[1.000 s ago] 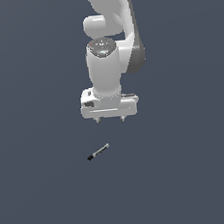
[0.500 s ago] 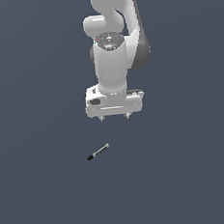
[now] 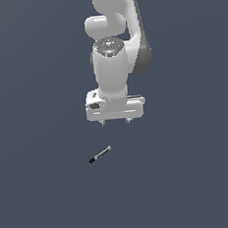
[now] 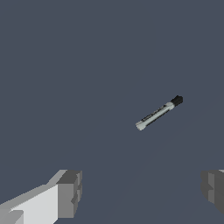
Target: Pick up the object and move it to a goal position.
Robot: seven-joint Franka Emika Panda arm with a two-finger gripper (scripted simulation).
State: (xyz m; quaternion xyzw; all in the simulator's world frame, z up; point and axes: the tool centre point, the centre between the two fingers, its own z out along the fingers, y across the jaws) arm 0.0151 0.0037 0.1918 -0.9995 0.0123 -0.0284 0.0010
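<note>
My fingers [image 4: 70, 194] are blocky grey pads with ridged faces, and from the wrist camera I see them spread wide, nothing between them but bare floor. In the exterior view only the two short tips of the gripper [image 3: 115, 121] poke down below the flat white hand, well apart from each other and gripping nothing.

The object [image 3: 99, 155] lies on the floor [image 3: 44, 192], a thin pen-like stick with a pale grey, slightly glossy barrel and a small black end. In the exterior view it sits at about seven o'clock from the gripper, clear of it, slanted so the black end points toward eight o'clock and the grey end toward two o'clock. In the wrist view the object [image 4: 158, 113] lies outside the span of the fingers, touching neither pad.

The arm [image 3: 111, 57] above is smooth, rounded white casing with a darker grey joint. The floor is a flat, matte slate-blue with no texture that I can make out.
</note>
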